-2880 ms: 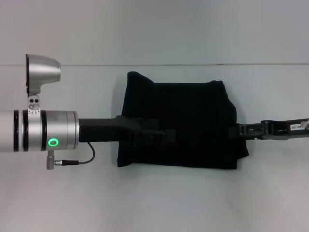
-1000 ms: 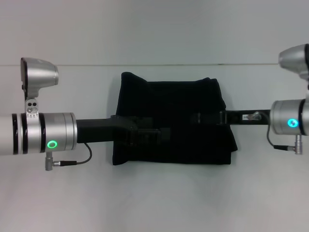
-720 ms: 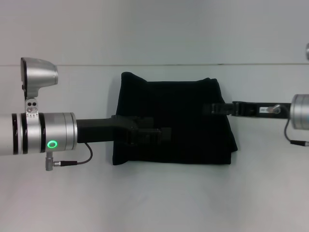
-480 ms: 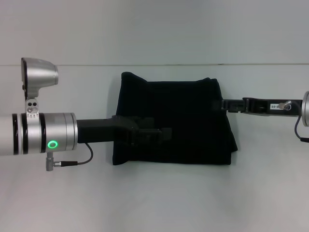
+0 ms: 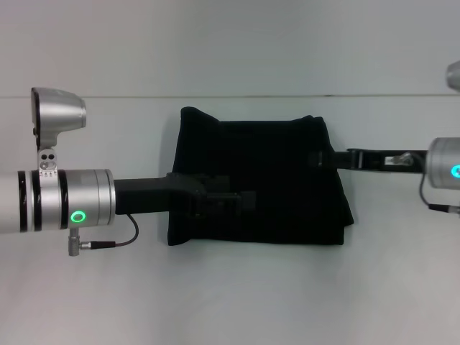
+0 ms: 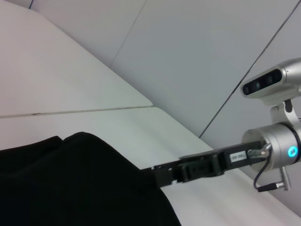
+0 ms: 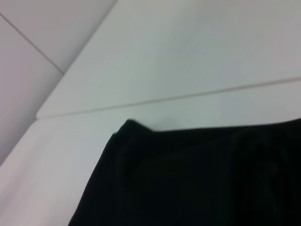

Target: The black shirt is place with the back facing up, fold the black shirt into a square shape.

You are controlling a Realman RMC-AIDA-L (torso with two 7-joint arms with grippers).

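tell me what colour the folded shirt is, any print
Plain black shirt, no print visible; head view shows it best.

The left arm [image 5: 65, 201] is a silver cylinder ringed by three black bands, with a glowing green ring light [image 5: 78, 215] near its end. A thin black cable [image 5: 118, 239] loops from a small silver plug beneath it. A silver camera housing [image 5: 57, 109] sits on top. Its tool [image 5: 241, 201] is matte black and blocky. The right arm [image 5: 445, 169] is silver with a blue-green ring light; its black tool [image 6: 155, 175] carries a small white label [image 6: 238, 156].
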